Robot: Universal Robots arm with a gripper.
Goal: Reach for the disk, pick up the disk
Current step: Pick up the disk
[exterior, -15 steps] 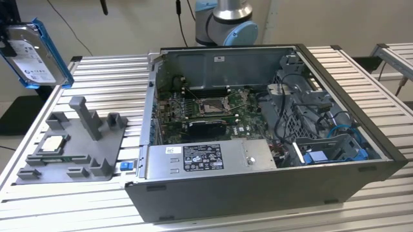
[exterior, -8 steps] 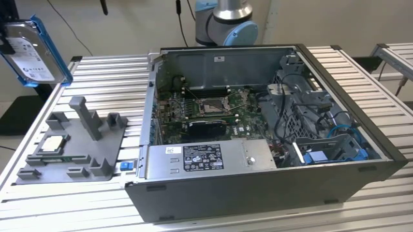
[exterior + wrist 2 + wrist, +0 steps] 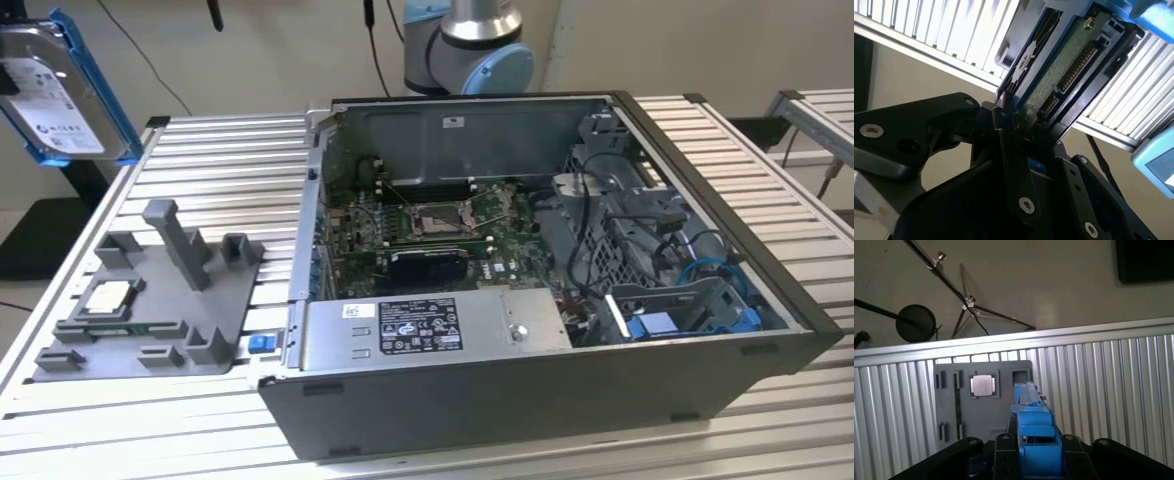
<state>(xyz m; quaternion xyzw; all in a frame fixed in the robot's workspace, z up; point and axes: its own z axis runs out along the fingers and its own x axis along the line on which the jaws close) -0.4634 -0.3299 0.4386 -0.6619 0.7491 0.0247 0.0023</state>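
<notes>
Fully clenched around the disk (image 3: pixel 54 85) with the hand (image 3: pixel 1026 127), held high over the surface (image 3: pixel 214 160), likely to clear the case (image 3: pixel 534 400).

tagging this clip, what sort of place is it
Likely a robot lab bench for PC work: an open PC case on a slatted table, a grey fixture, the gripper holding the disk.

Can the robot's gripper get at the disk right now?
Yes, it seems so: the disk is clamped between the fingers of the gripper, held up above the table, with nothing in between.
</notes>
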